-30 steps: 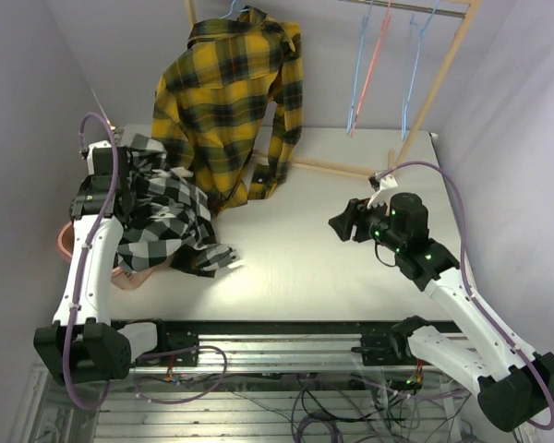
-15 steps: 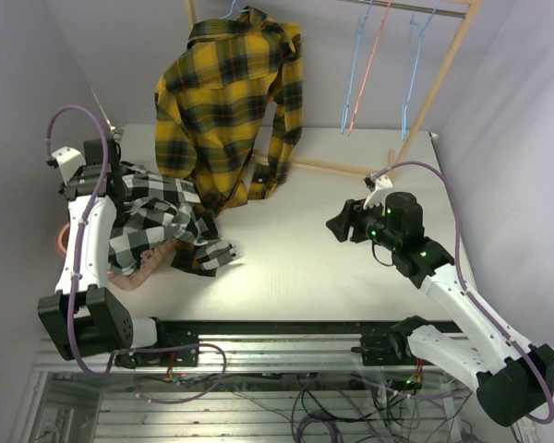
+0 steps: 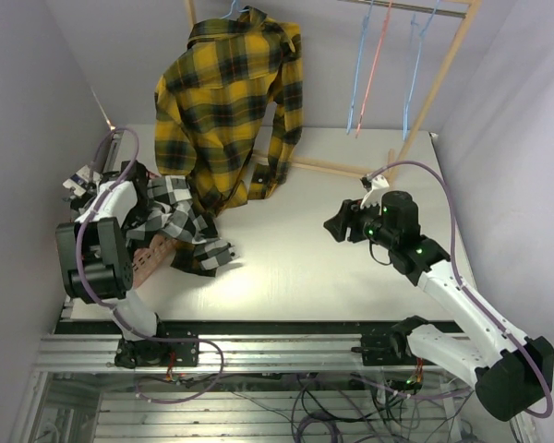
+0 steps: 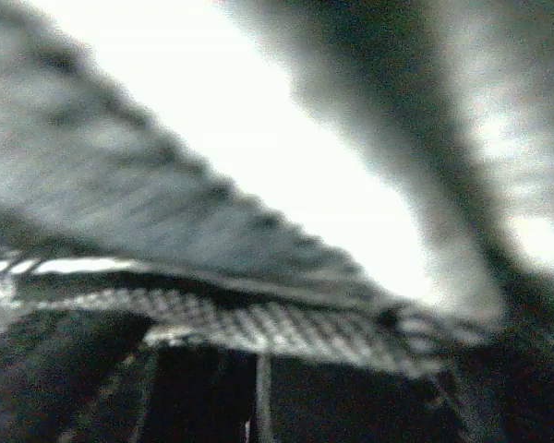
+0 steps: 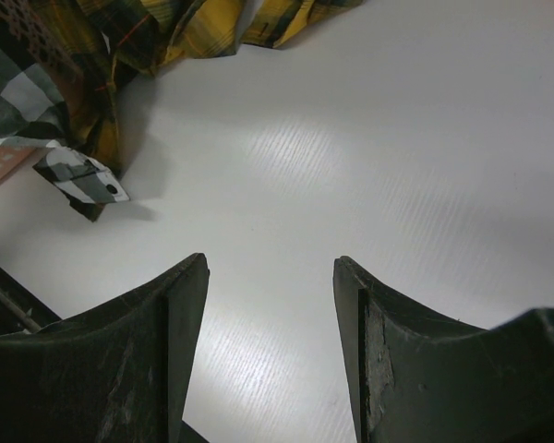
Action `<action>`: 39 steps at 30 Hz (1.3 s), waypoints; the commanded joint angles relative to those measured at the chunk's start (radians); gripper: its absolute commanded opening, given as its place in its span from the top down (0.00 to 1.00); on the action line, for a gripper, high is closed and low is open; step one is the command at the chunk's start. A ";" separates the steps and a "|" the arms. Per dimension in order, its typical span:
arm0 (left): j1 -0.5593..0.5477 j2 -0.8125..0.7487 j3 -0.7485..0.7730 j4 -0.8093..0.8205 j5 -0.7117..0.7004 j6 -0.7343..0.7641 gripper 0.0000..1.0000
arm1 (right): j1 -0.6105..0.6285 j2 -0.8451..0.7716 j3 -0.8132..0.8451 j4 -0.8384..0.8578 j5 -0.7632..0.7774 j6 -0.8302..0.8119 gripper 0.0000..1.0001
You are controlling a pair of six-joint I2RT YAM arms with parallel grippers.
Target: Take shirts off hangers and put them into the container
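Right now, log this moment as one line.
left gripper: shut on checked shirt over basket | right gripper: open, empty, above table | plaid shirt: on hanger

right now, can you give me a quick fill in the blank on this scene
The hanging shirt on the rack is ___ and black.
The checked shirt lies draped over the ___ basket.
The right gripper is ___ and holds nothing.
Missing: yellow; pink; open.
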 commanded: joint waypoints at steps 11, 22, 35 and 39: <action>-0.009 -0.022 -0.014 0.008 0.193 0.061 0.93 | -0.001 -0.024 0.008 0.005 0.009 -0.004 0.43; -0.083 -0.415 0.204 -0.003 0.419 0.207 0.41 | -0.001 -0.026 0.021 -0.005 0.000 0.003 0.43; -0.643 -0.404 0.177 -0.028 0.514 0.369 0.38 | -0.001 -0.014 0.004 -0.018 -0.003 0.012 0.43; -0.872 -0.273 0.146 -0.015 0.332 0.429 0.32 | -0.001 -0.029 0.009 -0.035 0.007 0.005 0.43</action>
